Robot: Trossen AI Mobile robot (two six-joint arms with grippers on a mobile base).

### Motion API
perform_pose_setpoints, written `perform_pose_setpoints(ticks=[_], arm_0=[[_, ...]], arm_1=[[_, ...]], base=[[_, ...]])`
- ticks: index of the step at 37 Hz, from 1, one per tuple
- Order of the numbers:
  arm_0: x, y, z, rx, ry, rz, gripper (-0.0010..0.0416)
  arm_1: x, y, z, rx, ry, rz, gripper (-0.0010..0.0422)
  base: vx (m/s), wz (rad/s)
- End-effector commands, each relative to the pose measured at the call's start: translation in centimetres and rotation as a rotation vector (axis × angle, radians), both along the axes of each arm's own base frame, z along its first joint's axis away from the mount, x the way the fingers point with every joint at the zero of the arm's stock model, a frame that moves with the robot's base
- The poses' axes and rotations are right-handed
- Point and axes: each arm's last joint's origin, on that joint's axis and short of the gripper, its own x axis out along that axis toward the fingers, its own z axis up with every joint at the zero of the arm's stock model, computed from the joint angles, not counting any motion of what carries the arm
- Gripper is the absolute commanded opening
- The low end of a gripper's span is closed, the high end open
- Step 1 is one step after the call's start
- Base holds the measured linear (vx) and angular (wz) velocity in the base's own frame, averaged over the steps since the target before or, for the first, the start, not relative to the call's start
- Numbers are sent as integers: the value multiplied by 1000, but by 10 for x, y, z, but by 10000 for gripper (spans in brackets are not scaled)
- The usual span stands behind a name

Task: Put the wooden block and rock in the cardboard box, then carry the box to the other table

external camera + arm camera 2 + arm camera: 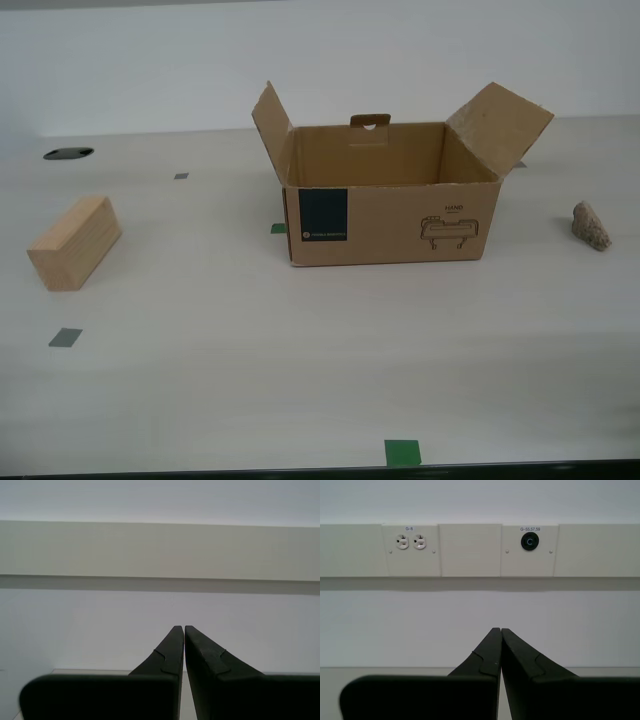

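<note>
Both grippers' fingers [172, 645] closed, empty.

I see the cardboard box [390, 205] standing upright just above the middle of the exterior view, its top open. One side flap angles up toward the upper left, the other spreads toward the upper right, and the rear flap with its handle cutout stands at the back. The side facing me carries a dark blue square label at its upper left and a line drawing at its lower right. The inside that I can see looks empty.

The wooden block [75, 242], light tan with visible grain, lies flat at the left of the frame, well apart from the box.

The rock [590, 226], small, rough and grey-brown, sits at the right edge, also well clear of the box.
</note>
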Motion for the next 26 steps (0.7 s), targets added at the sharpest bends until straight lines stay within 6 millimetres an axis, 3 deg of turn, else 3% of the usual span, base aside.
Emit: perform_pose_setpoints(ticks=[1,26], arm_0=[[0,0,0,0,5,-1,0],[0,0,0,0,5,-1,0]], arm_1=[[0,0,1,1,-6,0,0],[0,0,1,1,-6,1,0]], base=[[0,0],[0,0]])
